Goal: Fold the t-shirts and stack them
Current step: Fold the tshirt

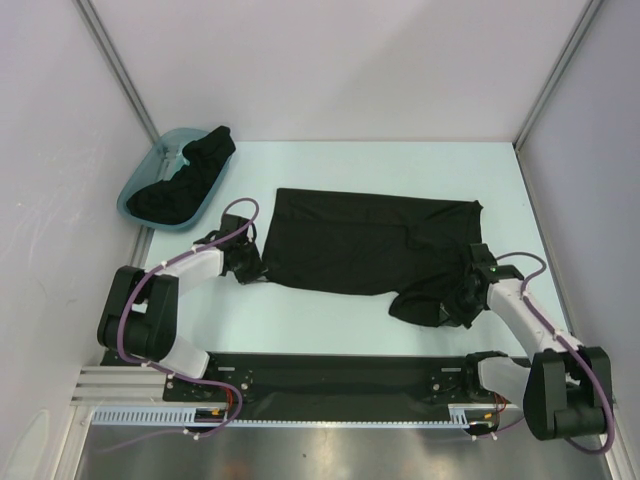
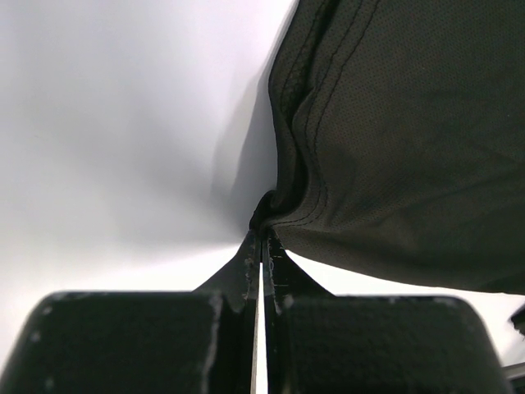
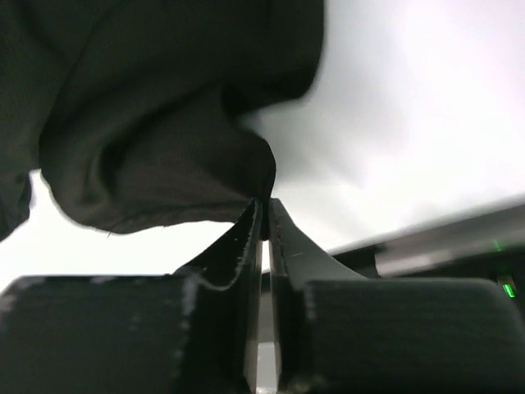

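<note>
t-shirt (image 1: 360, 245) spread on the bench (image 1: 330, 322), bunched at its near right corner.
pinched at the near hem by left fingers (image 2: 244, 275) and right fingers (image 3: 244, 246); best lifted level, kept taut, folded away evenly.

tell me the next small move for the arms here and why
Probably ease the right gripper outward, away from the left gripper. Both are shut on the near edge of the t-shirt, but its right corner lies bunched while the rest lies flat; light tension should smooth it before folding.
</note>
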{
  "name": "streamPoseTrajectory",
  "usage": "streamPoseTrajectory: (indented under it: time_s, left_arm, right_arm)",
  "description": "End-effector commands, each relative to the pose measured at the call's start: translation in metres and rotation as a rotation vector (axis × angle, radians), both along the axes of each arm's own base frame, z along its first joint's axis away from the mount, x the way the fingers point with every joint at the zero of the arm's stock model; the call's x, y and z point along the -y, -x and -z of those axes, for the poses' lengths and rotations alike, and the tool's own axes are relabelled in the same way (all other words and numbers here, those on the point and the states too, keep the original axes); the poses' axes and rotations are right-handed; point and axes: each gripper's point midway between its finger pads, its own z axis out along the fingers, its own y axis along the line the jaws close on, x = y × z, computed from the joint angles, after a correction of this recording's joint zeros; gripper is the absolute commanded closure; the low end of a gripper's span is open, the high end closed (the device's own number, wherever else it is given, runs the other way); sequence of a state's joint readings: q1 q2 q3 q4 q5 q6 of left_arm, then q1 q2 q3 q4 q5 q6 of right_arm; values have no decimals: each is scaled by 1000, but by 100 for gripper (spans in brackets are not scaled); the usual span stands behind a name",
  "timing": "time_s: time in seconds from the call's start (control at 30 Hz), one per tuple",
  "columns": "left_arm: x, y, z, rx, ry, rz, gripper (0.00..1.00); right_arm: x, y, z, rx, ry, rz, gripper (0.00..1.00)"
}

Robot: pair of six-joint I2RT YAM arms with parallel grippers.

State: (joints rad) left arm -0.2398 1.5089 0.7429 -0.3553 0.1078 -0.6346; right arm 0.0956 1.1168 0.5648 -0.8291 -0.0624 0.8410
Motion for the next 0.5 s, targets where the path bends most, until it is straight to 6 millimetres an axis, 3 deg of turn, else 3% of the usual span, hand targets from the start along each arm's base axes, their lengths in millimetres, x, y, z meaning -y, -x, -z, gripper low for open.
streamPoseTrajectory:
  time_s: [0.0,0.07,0.47]
  left_arm:
    - [-6,-8,-14,50,-32,-7,100]
    - [-6,-5,-14,48,-26,-12,100]
    - [-7,10,-18,59,-6,-21,100]
  right_arm:
    - [8,6,-32,-7,36,56,95]
    - [10,13,-42,-23,46,72,100]
    - [8,27,-83,46,19,99,100]
